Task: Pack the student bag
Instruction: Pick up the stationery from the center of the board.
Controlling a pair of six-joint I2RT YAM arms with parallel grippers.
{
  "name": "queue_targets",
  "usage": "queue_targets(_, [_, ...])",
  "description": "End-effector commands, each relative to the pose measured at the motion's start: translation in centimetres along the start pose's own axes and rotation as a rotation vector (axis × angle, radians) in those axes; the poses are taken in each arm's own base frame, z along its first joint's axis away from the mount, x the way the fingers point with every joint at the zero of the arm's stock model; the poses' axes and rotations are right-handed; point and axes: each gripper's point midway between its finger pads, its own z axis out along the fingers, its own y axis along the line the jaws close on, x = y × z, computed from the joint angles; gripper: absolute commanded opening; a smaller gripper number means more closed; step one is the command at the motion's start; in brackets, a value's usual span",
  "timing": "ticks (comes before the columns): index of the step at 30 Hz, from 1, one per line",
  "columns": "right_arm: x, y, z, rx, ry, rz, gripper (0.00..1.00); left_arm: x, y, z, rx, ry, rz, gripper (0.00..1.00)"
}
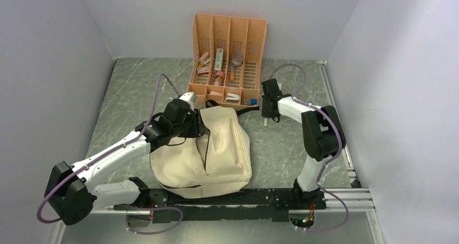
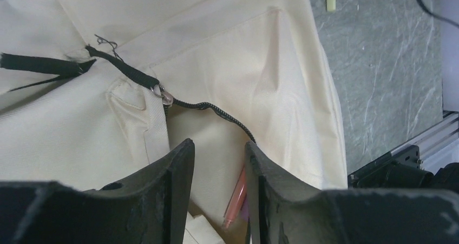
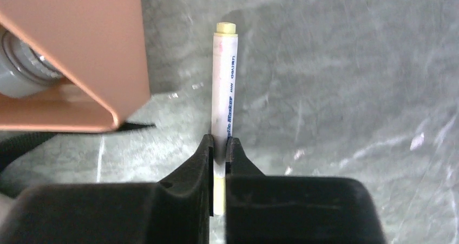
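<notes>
While the white marker (image 3: 224,81) is clamped between the closed jaws of the right gripper (image 3: 219,142), its long axis running out past the fingertips, the student bag (image 1: 216,146) lies mid-table to that gripper's left. Its unzipped mouth is attended by the left gripper (image 2: 219,146), jaws parted with nothing seen held. Slumped cream fabric with black zipper trim is shown.

White arm links (image 1: 108,158) with black joints (image 1: 319,130), lilac cables (image 1: 156,95), black wedge-shaped pincer fingers (image 2: 173,190).
</notes>
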Motion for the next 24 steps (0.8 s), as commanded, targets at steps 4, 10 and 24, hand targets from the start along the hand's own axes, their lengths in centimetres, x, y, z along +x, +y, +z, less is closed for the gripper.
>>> queue_targets(4, [-3.3,-0.4,-7.0,-0.073,-0.189,0.077,0.00,-6.1,-2.5,-3.7,0.022,-0.152,-0.006,0.53])
queue_targets(10, [-6.1,6.4,-17.9,-0.586,-0.399,0.139,0.00,-9.5,-5.4,-6.0,0.126,-0.260,-0.053,0.65])
queue_targets(24, [-1.7,21.2,-29.7,-1.128,-0.381,-0.097,0.00,-12.1,-8.6,-7.5,0.293,-0.373,-0.144,0.82])
